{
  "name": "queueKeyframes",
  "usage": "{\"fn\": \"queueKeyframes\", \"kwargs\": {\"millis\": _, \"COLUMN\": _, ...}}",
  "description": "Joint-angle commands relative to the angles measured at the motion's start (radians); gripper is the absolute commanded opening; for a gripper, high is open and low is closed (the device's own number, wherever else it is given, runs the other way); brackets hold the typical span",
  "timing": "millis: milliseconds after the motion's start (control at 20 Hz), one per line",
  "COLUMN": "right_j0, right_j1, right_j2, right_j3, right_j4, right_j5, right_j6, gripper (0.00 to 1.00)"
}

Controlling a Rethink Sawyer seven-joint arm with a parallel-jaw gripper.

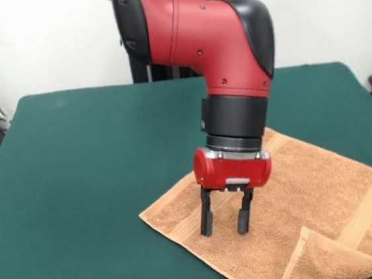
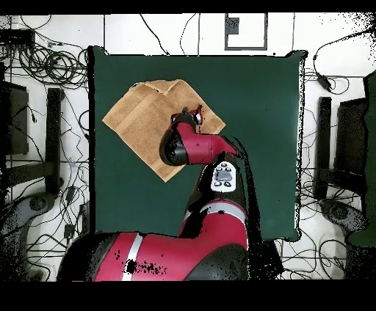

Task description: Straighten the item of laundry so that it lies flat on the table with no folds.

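No container is seen in either view. In the front view, the left half of the table (image 1: 78, 191) is bare dark green felt from its left edge to about the middle. The towel (image 1: 311, 186) is spread toward 4 o'clock from the table's centre, set diagonally, with one corner pointing to 9 o'clock just left of the gripper (image 1: 226, 220). A woven stripe band (image 1: 370, 210) is seen near its right end, and the corner at 5 o'clock is folded back over the cloth (image 1: 325, 258), with a bit of white showing beside it at the lower right edge of the picture. The cloth runs out of the picture at the right and bottom edges.

The gripper is held at a tilt over the towel's left portion, its two dark fingers (image 1: 206, 217) spread apart with a clear gap between them and nothing held. The tips are at or just above the cloth; contact cannot be confirmed. The red and black arm (image 1: 208, 37) comes down from 12 o'clock.

In the overhead view, the towel (image 2: 139, 117) is found at 10 o'clock on the table (image 2: 264, 132), with a folded corner near the table's top edge. Open felt is left to the right of the arm (image 2: 194, 147) and toward 3 o'clock. The table is ringed by a pale floor strewn with cables (image 2: 51, 59); white walls are seen behind the robot in the front view.
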Motion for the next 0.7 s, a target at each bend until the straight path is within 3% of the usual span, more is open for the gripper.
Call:
{"fn": "queueKeyframes", "kwargs": {"millis": 50, "right_j0": 0.02, "right_j1": 0.066, "right_j2": 0.116, "right_j3": -0.093, "right_j4": -0.014, "right_j5": 0.047, "right_j6": 0.097, "gripper": 1.0}}
{"fn": "queueKeyframes", "kwargs": {"millis": 400, "right_j0": 0.073, "right_j1": 0.112, "right_j2": 0.106, "right_j3": -0.167, "right_j4": 0.05, "right_j5": 0.116, "right_j6": 0.127, "gripper": 1.0}}
{"fn": "queueKeyframes", "kwargs": {"millis": 700, "right_j0": 0.12, "right_j1": 0.138, "right_j2": 0.065, "right_j3": -0.168, "right_j4": 0.118, "right_j5": 0.173, "right_j6": 0.169, "gripper": 1.0}}
